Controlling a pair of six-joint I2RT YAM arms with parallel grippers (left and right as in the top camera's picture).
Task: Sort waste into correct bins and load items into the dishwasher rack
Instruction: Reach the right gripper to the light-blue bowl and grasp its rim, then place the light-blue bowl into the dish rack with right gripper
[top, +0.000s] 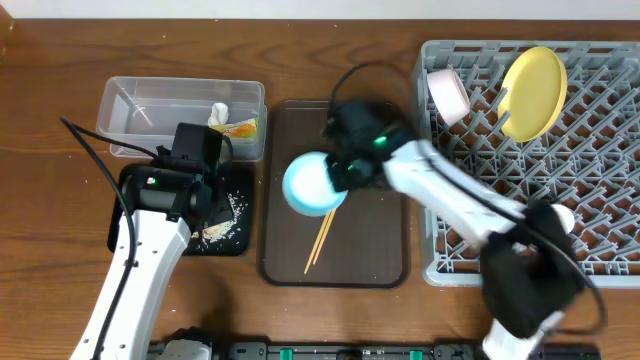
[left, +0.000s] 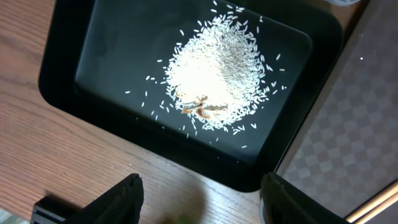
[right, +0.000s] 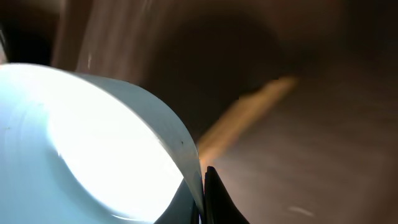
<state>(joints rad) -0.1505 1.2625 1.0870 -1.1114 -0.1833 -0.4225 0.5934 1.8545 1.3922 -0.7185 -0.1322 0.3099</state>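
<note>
My right gripper (top: 343, 178) is shut on the rim of a light blue bowl (top: 312, 184) and holds it above the brown tray (top: 385, 268). In the right wrist view the bowl (right: 87, 143) fills the left side, its rim pinched between the fingers (right: 204, 186). Wooden chopsticks (top: 320, 240) lie on the tray below; they show blurred in the right wrist view (right: 245, 118). My left gripper (left: 199, 199) is open and empty over the table edge of the black bin (left: 112, 56), which holds a pile of rice (left: 217, 71). The grey dishwasher rack (top: 600, 150) stands at the right.
A clear plastic bin (top: 150, 110) at the back left holds a few scraps of waste (top: 235, 125). The rack holds a yellow plate (top: 533, 90) and a pink cup (top: 447, 92). The black bin (top: 230, 215) sits in front of the clear bin, left of the tray.
</note>
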